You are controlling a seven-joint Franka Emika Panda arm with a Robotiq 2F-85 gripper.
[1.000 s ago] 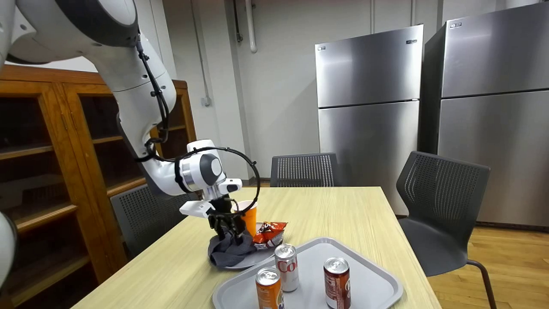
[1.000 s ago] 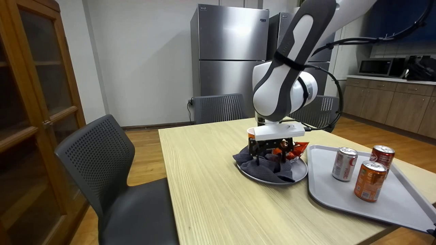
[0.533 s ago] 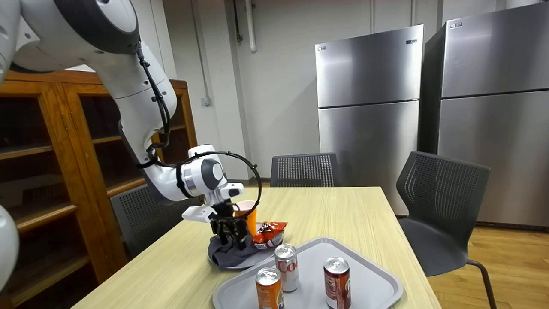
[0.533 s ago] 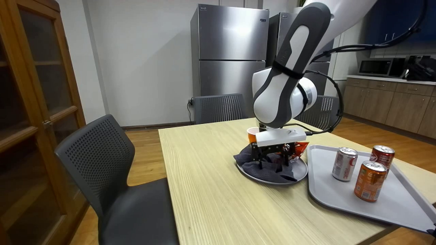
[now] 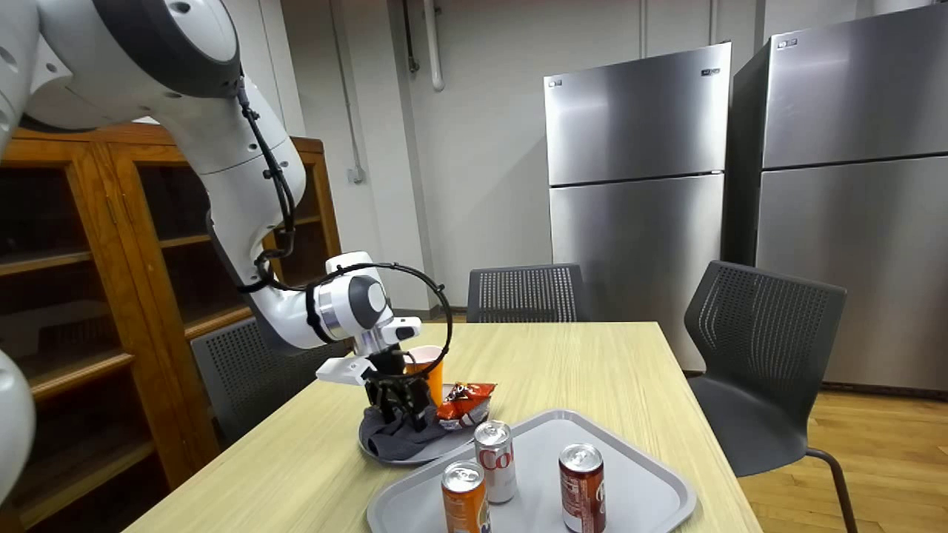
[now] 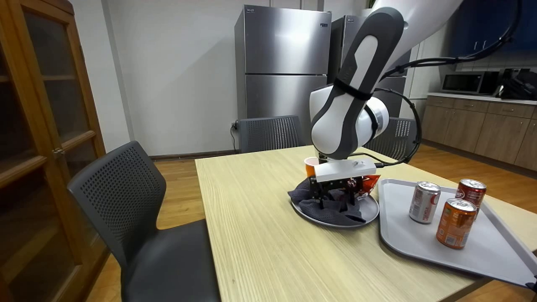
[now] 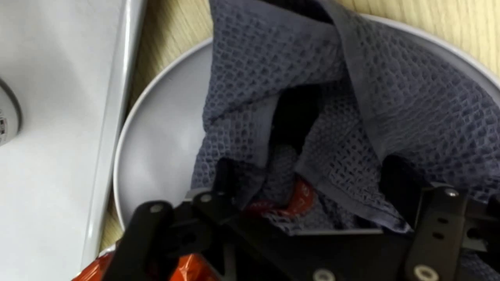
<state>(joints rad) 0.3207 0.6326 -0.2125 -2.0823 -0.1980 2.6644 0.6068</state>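
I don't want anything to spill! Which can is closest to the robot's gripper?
The silver can. The orange can and dark red can stand farther from the gripper.

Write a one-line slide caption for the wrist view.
Open hand close over a rumpled dark gray waffle-weave cloth on a gray plate, with a gray tray alongside.

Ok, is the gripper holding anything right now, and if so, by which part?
Nothing is held: the gripper stands open over the cloth on the plate, its fingers wide apart. Whether they touch the cloth, I can't tell.
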